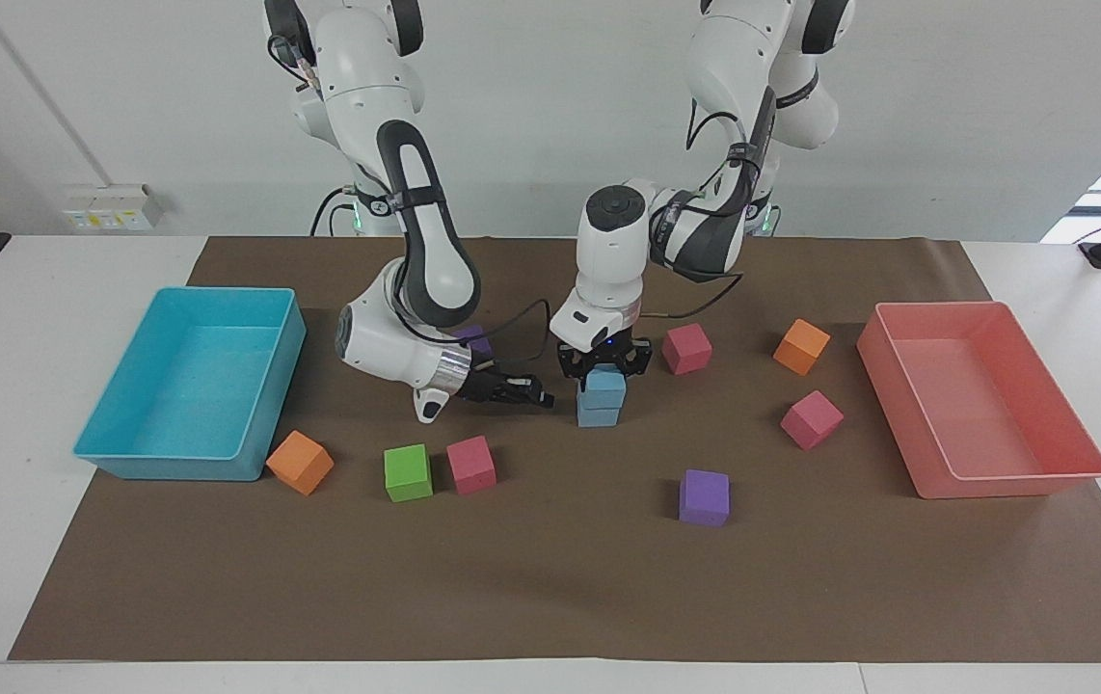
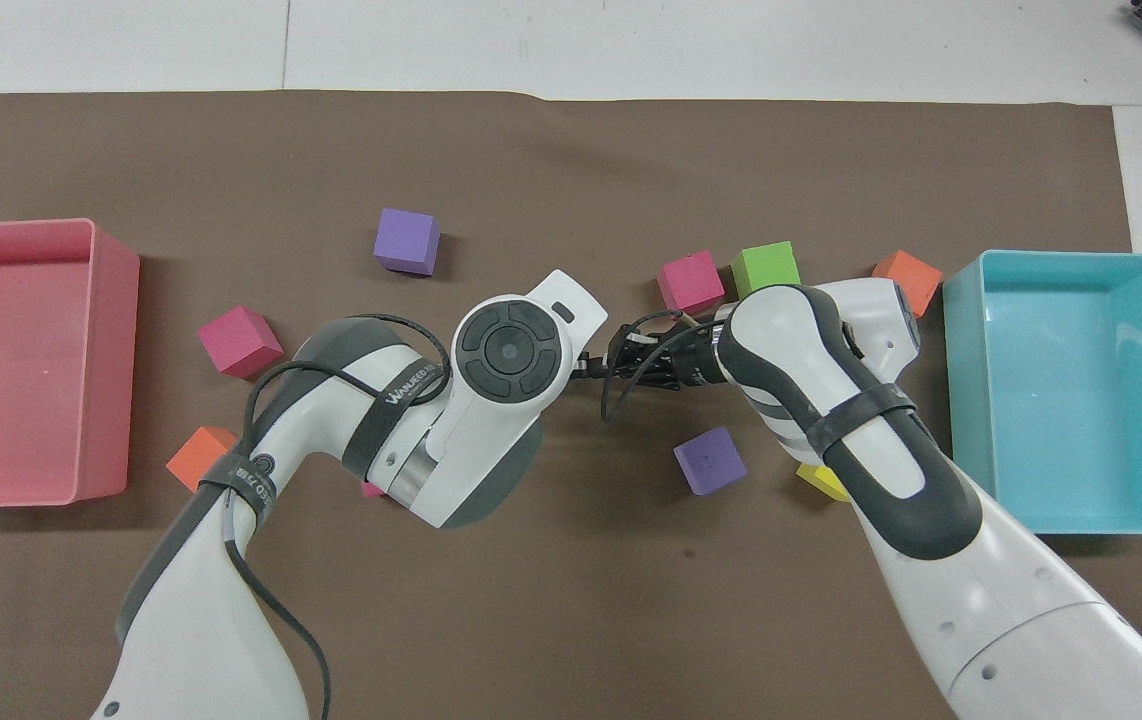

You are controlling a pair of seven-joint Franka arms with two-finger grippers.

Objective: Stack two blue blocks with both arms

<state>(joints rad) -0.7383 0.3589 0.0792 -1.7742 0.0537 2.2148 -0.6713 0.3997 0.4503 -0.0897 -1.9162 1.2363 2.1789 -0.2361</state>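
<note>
Mid-table on the brown mat (image 1: 550, 588), two blue blocks stacked: upper blue block (image 1: 604, 383) on lower blue block (image 1: 599, 415). Left gripper (image 1: 603, 367) pointing straight down, fingers clamped on the upper one. Right gripper (image 1: 541, 395) low and slanting downward just beside the stack, fingertips closed on nothing. From overhead, stack hidden under the left arm's wrist (image 2: 511, 350).
</note>
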